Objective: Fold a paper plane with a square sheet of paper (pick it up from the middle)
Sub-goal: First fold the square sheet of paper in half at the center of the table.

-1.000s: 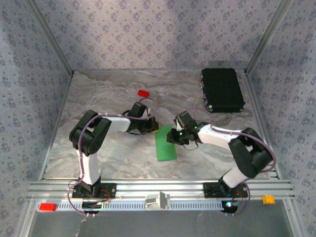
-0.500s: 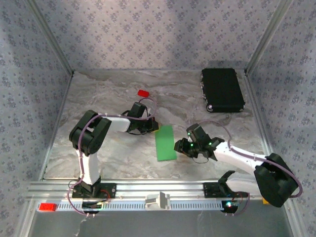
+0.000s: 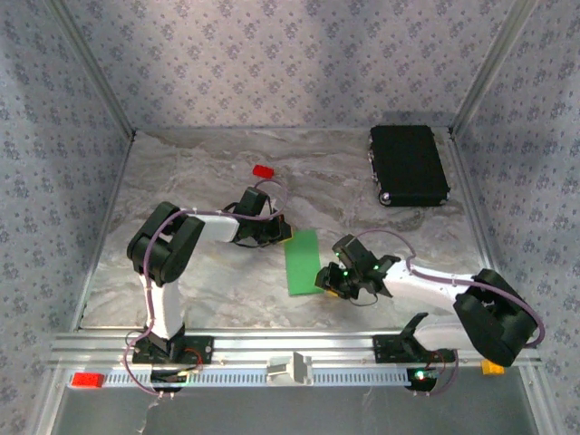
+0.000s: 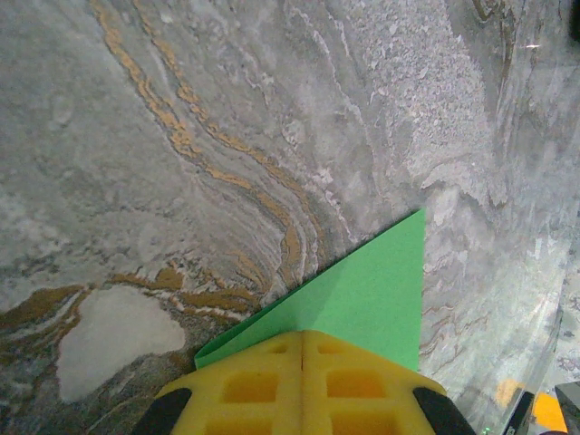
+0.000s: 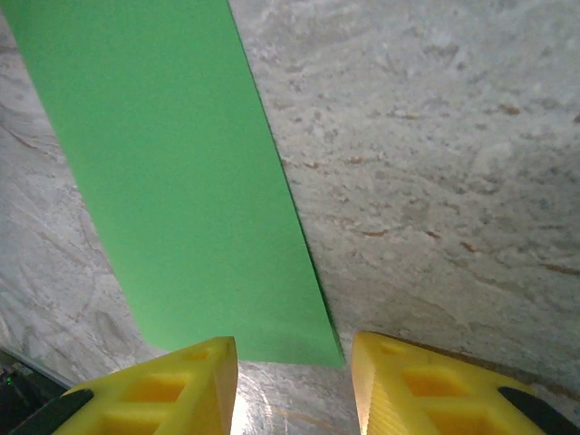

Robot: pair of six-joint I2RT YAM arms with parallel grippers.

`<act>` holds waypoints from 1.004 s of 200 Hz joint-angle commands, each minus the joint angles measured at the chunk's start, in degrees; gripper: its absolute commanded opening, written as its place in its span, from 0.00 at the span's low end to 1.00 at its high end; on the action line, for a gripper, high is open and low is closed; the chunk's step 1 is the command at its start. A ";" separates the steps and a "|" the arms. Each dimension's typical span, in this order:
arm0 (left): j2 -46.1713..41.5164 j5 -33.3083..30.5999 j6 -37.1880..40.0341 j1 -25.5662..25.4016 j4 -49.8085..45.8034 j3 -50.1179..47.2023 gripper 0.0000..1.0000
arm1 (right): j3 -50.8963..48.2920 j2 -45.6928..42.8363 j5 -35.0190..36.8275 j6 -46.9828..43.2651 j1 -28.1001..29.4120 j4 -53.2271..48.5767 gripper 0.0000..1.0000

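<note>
paper: square sheet of paper, a flat narrow strip, mid tabletop.
left gripper: jaws closed, tips on strip's 11 o'clock corner; pinch or press unclear.
right gripper: jaws part open, empty, straddling 5 o'clock corner.
tip: left pins, right nips corner low, no dragging.

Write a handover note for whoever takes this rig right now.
Left gripper: shut, tips at the far corner of the green sheet; cannot tell whether it pins or pinches it.
Right gripper: open, jaws either side of the sheet's near right corner, holding nothing.
Sheet: flat on the table between the arms, now a narrow rectangle.
Done: apparently the first half fold.
Left: nose folds and wings; no plane shape yet.
</note>
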 commanded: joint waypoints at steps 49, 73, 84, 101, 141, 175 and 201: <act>2.38 -0.38 0.02 -0.03 -3.37 -1.37 0.02 | -0.35 0.86 -0.47 1.64 0.48 2.67 0.39; 2.37 -0.38 -0.01 -0.07 -3.50 -1.28 0.02 | -0.35 0.90 -0.06 2.03 0.46 1.94 0.39; 2.37 -0.30 -0.05 -0.05 -3.39 -1.33 0.02 | -0.44 0.74 -0.01 2.12 0.46 1.82 0.39; 2.38 -0.20 -0.03 -0.07 -3.42 -1.28 0.02 | -0.44 0.02 0.77 2.11 0.49 0.94 0.39; 2.41 -0.06 -0.13 -0.09 -3.37 -1.28 0.02 | -1.06 -2.20 1.80 2.20 0.33 -0.57 0.39; 2.51 0.03 -0.13 -0.08 -3.12 -1.28 0.02 | -0.73 1.07 -0.21 1.70 0.45 1.49 0.39; 2.37 0.11 -0.11 -0.05 -3.18 -1.36 0.02 | -0.08 2.49 -0.45 1.53 0.99 2.79 0.38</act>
